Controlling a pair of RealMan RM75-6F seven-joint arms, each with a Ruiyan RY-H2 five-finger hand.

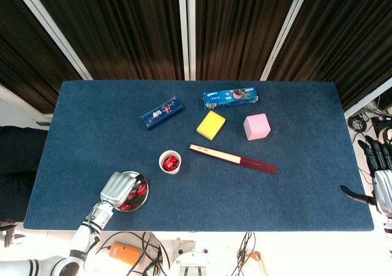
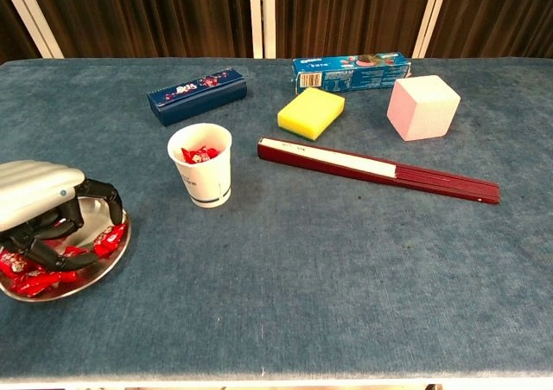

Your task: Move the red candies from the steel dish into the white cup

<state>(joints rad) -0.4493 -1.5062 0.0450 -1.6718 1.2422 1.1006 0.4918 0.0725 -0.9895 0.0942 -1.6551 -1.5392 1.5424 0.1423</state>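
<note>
Blue table (image 2: 346,260): left hand (image 2: 39,213) curled down into steel dish (image 2: 108,260), fingers among red candies (image 2: 34,273); grip unclear.

Two views of one table: high overhead and low from the chest

The head view looks almost straight down from well above, taking in the whole blue table (image 1: 202,141) and the dark curtains beyond. The chest view sits low and near, facing across the table toward those curtains. Both share the white cup (image 1: 170,162) (image 2: 200,164) just beyond the left hand's fingers (image 2: 91,188), with the boxes farther on.
</note>
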